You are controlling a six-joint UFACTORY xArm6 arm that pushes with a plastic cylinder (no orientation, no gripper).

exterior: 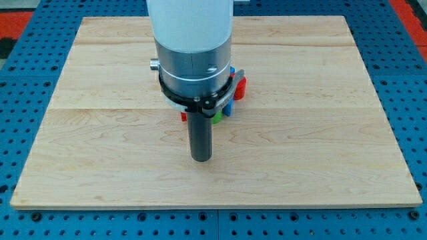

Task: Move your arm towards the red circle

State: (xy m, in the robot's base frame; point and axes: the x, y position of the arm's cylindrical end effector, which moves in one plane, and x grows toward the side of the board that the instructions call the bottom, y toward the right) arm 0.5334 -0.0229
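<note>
My tip (201,159) rests on the wooden board below the middle of the view. Just above it, a tight cluster of blocks is mostly hidden behind my arm. A red block (241,86) shows at the arm's right side, its shape unclear. A blue block (228,107) and a green block (217,118) peek out below it. A sliver of another red block (183,116) shows at the arm's left. The tip sits a short way below the cluster, apart from the blocks. I cannot tell which red piece is the circle.
The wooden board (320,147) lies on a blue perforated table (407,60). My white and grey arm body (193,47) covers the upper centre of the board.
</note>
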